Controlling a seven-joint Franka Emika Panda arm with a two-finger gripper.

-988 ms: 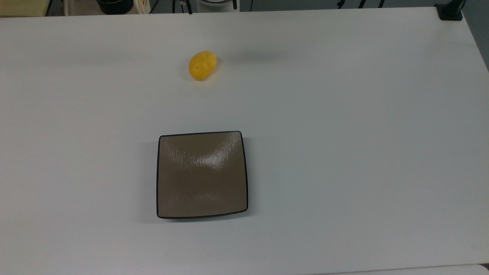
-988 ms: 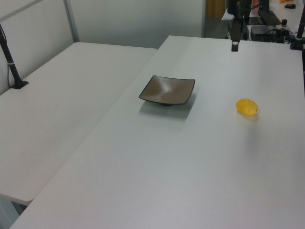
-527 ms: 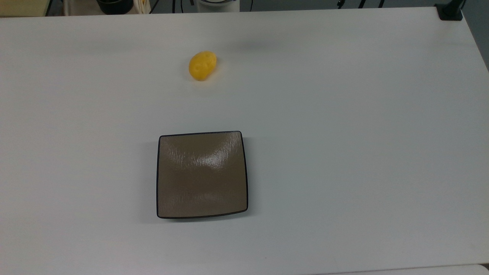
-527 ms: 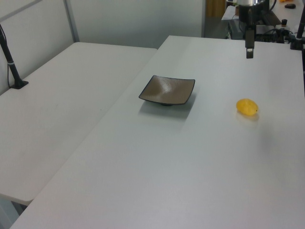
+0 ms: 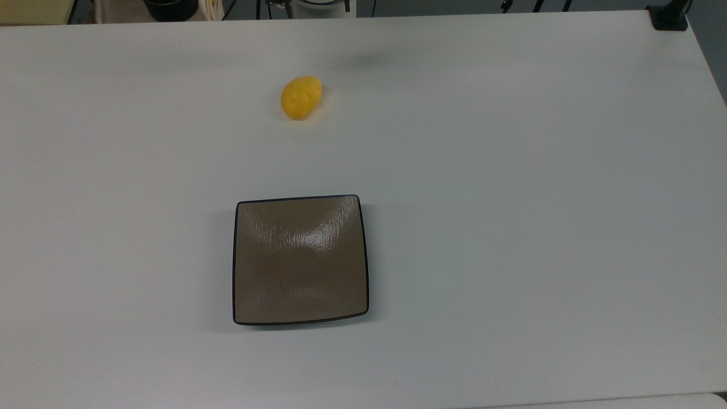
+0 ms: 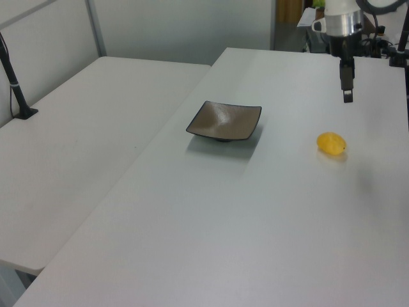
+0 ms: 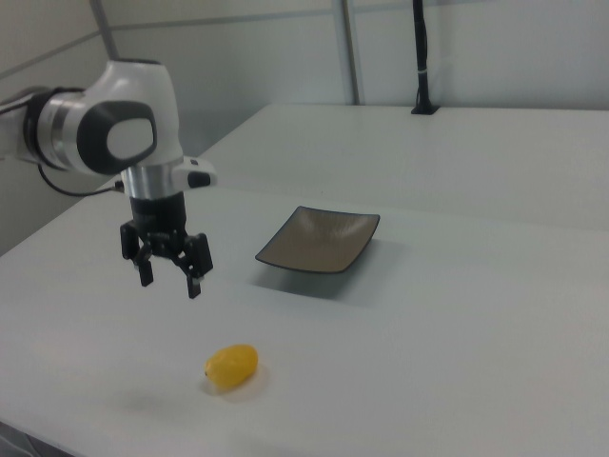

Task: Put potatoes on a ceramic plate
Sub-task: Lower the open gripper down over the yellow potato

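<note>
A small bright-yellow potato [image 5: 301,97] [image 6: 331,143] [image 7: 232,367] lies alone on the white table. The square taupe-brown ceramic plate [image 5: 301,260] [image 6: 225,121] [image 7: 319,239] with a thin black rim sits bare, well apart from the potato. My gripper [image 7: 169,277] [image 6: 347,96] hangs in the air above the table, up and to the left of the potato in the right view. Its fingers [image 7: 195,284] are spread apart and hold nothing.
A second white table [image 6: 77,141] adjoins the work table at the left view's left. A black post [image 6: 14,83] [image 7: 420,57] is clamped at its far edge. Cluttered equipment [image 6: 374,32] stands behind the arm. A black clamp [image 5: 669,17] sits at the top view's upper right corner.
In the left view the gripper has come down and moved right, nearer the potato. The potato and plate have not moved.
</note>
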